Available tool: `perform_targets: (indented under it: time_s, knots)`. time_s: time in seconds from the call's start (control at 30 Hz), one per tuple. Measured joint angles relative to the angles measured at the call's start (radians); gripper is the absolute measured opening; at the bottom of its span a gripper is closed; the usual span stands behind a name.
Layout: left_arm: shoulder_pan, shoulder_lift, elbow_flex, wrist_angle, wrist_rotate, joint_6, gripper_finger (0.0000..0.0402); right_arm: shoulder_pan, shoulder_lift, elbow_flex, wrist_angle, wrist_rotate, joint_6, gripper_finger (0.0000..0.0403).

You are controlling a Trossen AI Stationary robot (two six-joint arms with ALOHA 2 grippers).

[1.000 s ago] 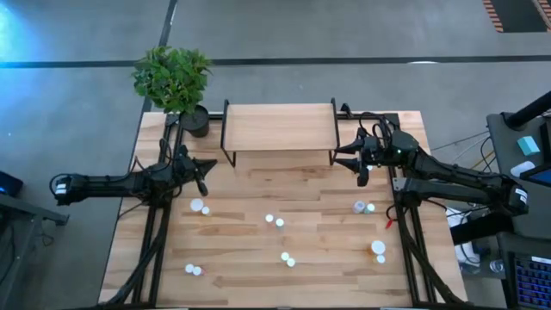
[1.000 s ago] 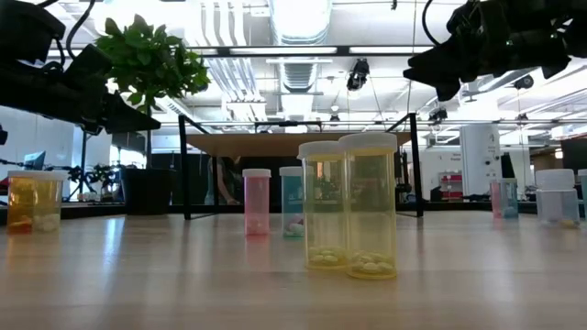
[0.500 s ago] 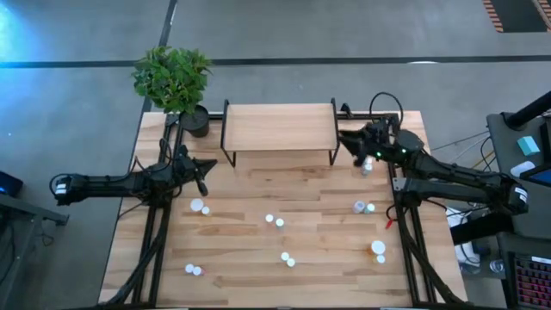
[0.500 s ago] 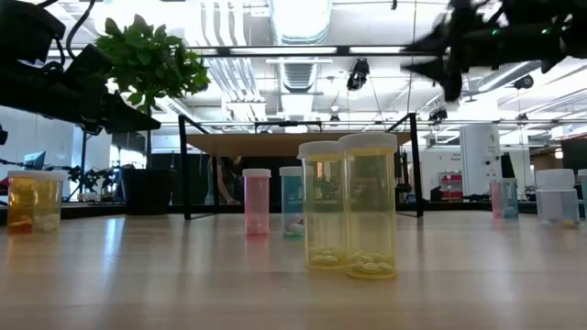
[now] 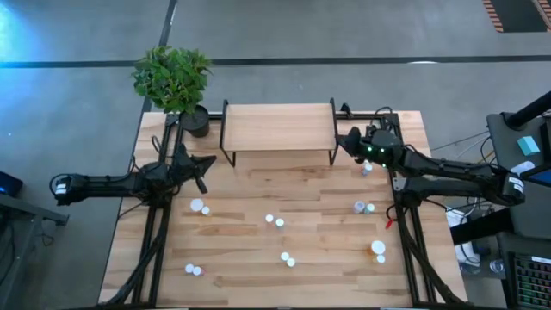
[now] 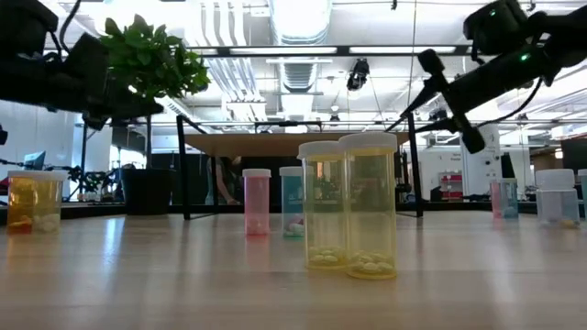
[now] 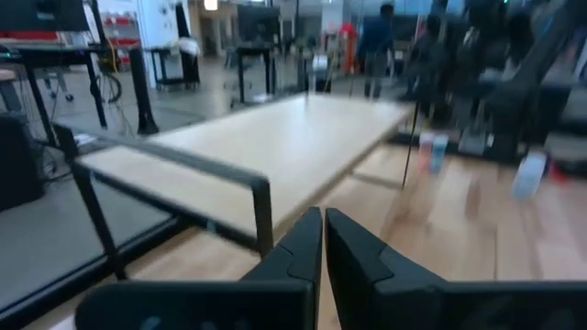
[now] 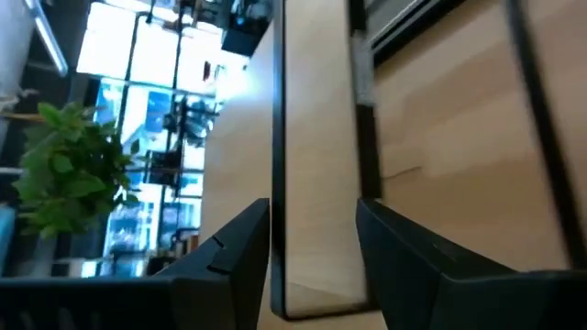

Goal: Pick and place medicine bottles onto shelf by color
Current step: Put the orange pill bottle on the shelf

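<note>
Small white-capped medicine bottles stand upright on the tabletop in scattered pairs: two yellow (image 6: 369, 206), a pink (image 6: 257, 202), a blue-green (image 6: 292, 202), orange ones (image 6: 23, 202), and others (image 5: 359, 207). The light-wood shelf (image 5: 280, 127) stands on its black wire legs at the far middle, its board bare. My right gripper (image 5: 343, 142) hovers open off the shelf's right end, with nothing between its fingers (image 8: 312, 229). My left gripper (image 5: 209, 162) is shut and bare, held level left of the shelf's near left leg (image 7: 323, 229).
A potted plant (image 5: 174, 77) stands at the far left corner, beside the shelf. Two bottles stand close under my right arm. Black arm frames run along both table sides. Bare wood lies between the shelf and the bottles.
My right gripper has gone toward the far edge and the shelf's right end, sinking a little, and has rolled far about its own pointing line; its fingers stay apart. Two bottles that it stood over now show on the table. My left gripper has tipped slightly, staying in place.
</note>
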Motion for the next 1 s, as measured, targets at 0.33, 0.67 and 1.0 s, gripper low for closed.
perform_targets:
  time_s: [0.33, 0.67, 1.0]
  knots:
    - [0.0, 0.024, -0.001, 0.099, -0.153, 0.0, 0.0002, 0.0, 0.067, -0.003, 0.239, -0.126, -0.073, 0.0155]
    - [0.0, 0.135, 0.018, 0.154, -0.099, -0.141, 0.0002, 0.0, 0.034, 0.001, 0.054, -0.198, -0.27, 0.0155]
    - [0.0, 0.23, 0.029, 0.153, -0.07, -0.347, 0.0002, 0.0, -0.03, -0.001, 0.021, -0.127, -0.542, 0.0155]
